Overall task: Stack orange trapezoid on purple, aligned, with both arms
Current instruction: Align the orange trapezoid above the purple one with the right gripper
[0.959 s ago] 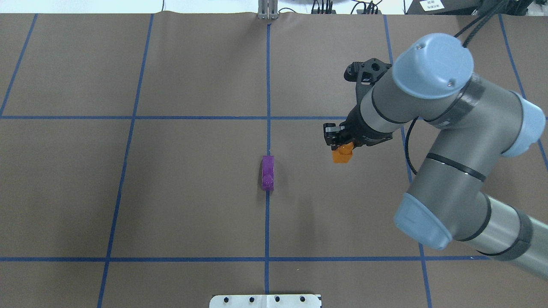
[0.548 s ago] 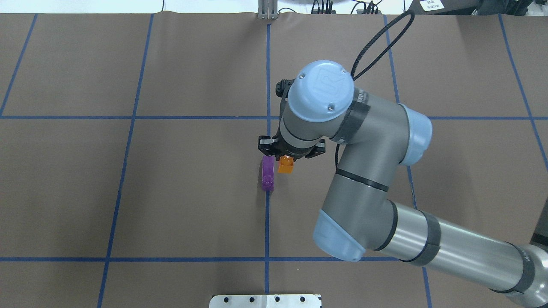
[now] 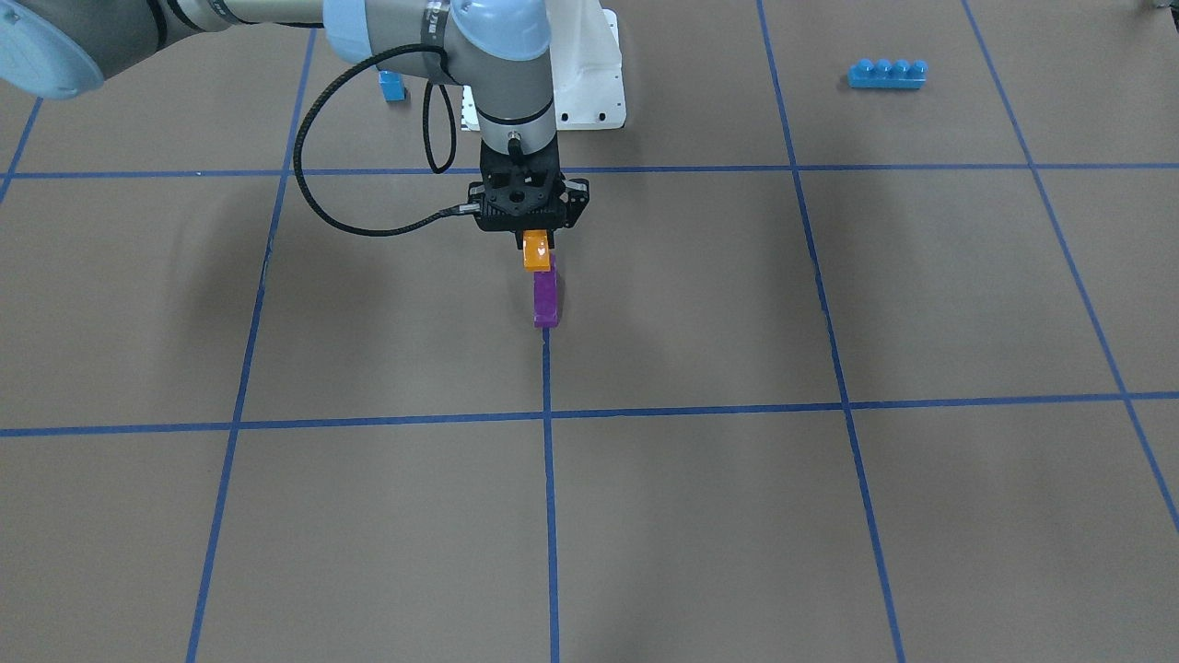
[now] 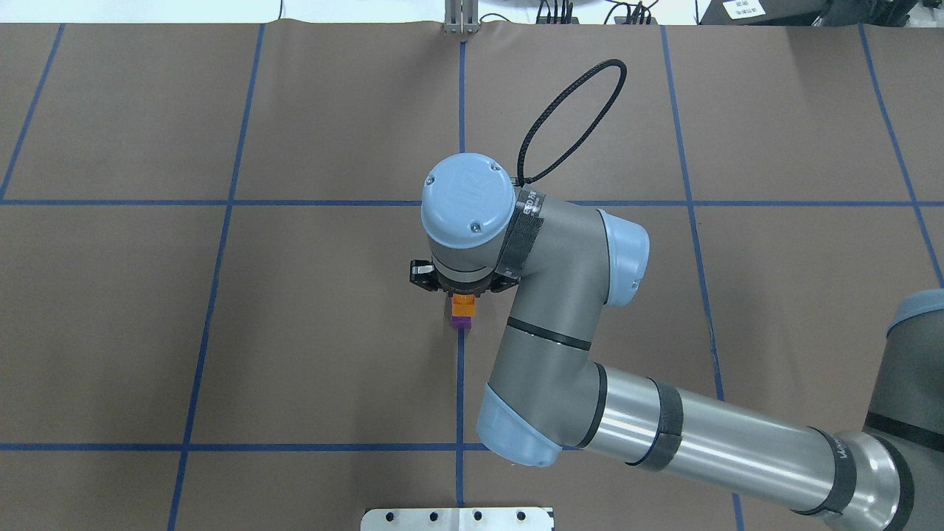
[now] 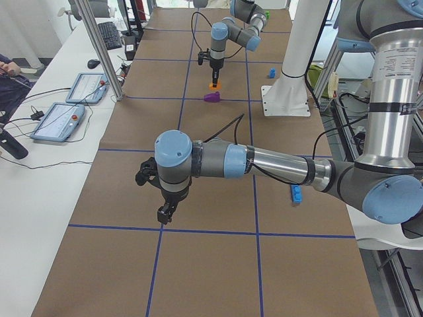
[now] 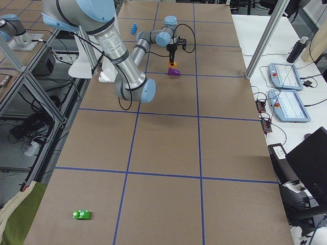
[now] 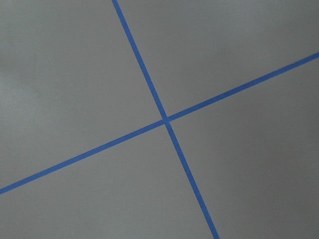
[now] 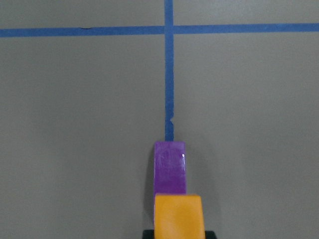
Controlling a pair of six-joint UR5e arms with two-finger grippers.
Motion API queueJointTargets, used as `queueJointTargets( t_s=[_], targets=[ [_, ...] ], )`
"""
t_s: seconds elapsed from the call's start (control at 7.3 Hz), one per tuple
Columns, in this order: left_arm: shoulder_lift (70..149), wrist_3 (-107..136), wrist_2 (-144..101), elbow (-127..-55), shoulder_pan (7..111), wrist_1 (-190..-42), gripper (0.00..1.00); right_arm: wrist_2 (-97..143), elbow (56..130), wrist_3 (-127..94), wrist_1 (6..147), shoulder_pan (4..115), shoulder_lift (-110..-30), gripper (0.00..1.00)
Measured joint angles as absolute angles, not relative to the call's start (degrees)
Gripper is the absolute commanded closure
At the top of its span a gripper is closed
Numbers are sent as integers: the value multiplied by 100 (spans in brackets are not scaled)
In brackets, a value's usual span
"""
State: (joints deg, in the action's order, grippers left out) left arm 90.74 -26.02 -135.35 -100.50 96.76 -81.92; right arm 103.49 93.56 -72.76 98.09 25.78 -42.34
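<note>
Overhead: right arm [image 4: 553, 280] covers most of orange trapezoid [image 4: 462, 300] and purple [image 4: 462, 321]; only slivers show. Right wrist view: orange trapezoid cut off by bottom edge, hides purple's near end. Left end effector [image 5: 163, 212] large in left view, jaw state unclear.

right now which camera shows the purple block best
The right wrist-mounted view: the glossy dark purple plastic block shows large, its lower end behind the glossy orange plastic trapezoid. Front-facing shows its length smaller; overhead a sliver; side views tiny; left wrist nothing.
</note>
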Motion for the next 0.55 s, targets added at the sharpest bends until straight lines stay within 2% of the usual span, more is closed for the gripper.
queueJointTargets(
  t_s=[0.55],
  targets=[
    [9070,-2596,-13535,-10054,9669,-8191,0,10242,9169,-7294,9799,2497,-4198,100]
  ],
)
